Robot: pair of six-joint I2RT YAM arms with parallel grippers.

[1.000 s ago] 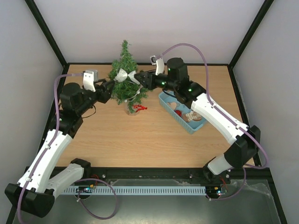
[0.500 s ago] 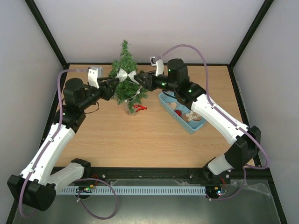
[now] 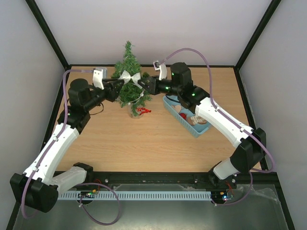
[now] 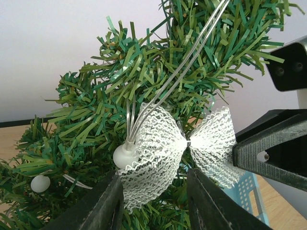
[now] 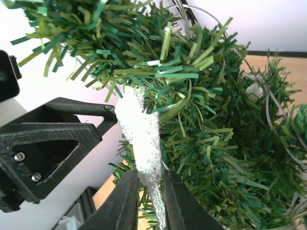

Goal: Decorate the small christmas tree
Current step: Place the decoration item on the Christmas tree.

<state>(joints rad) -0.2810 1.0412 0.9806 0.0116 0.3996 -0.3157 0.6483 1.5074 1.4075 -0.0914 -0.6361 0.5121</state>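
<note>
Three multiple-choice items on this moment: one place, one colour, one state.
1. In the top view, the blue basket lies on which side of the small christmas tree? A left B right C in front
2. The mesh bow on the tree is: A red B gold C white
3. The right gripper has its jaws: A parted around the bow B wide open over the basket C empty, far from the tree
B: the basket sits right of the tree. C: white mesh in both wrist views. A: the jaws are parted around the mesh.

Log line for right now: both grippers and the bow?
left gripper: jaws around one wing of white mesh bow, grip unclear | right gripper: open around its other wing | bow: against small christmas tree upper branches
</note>
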